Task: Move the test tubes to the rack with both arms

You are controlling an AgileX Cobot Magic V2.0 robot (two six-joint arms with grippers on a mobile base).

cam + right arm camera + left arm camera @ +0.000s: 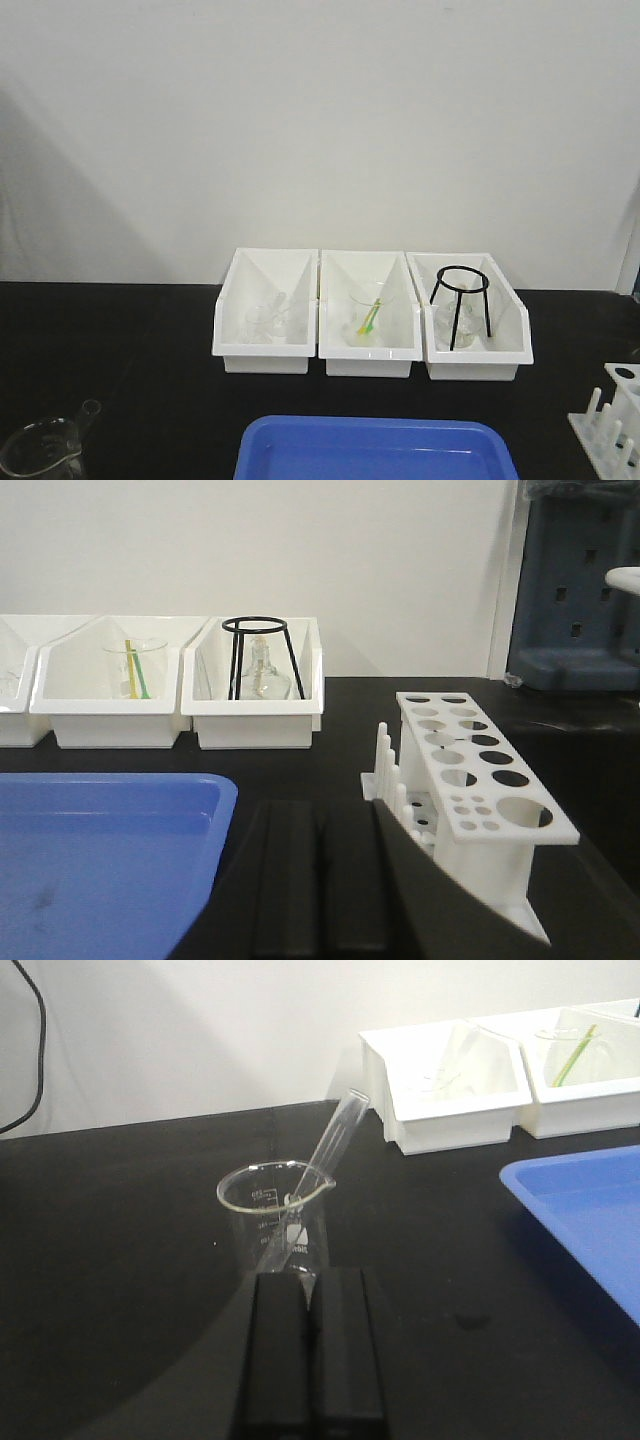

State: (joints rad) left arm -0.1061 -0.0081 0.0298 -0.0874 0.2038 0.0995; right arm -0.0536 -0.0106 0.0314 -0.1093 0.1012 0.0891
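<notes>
Glass first: one test tube (pixel 325 1155) leans in the beaker (pixel 250 1215) right ahead of my left gripper (pixel 310 1288), mouth up and out past the spout, foot low inside. My left fingers sit pressed together w/ only a thin seam btw them, nothing held. Same for my right gripper (pixel 318 815): pads together, empty, just beside the rack (pixel 480 780). Rack stands on the black bench (pixel 120 1260) at far right, well apart from the beaker at far left, w/ the blue tray (pixel 100 860) btw them. No tube shows in any hole, so I reckon this is the very start. Step in hand, as I judge it: left pick. To do it well I'd spread the fingers before closing in and come at the bare upper stretch of the tube above the rim, not thru the beaker wall. Then line the pads up w/ its tilt, squeeze gently (thin glass, prob. slippery) and lift along the lean so the foot doesn't catch the rim & tip the beaker. Gripping near one end should leave room for the right hand at handover. Writing: white graduation marks & a white patch on the beaker wall, too blurred to read; no brand legible elsewhere.
</notes>
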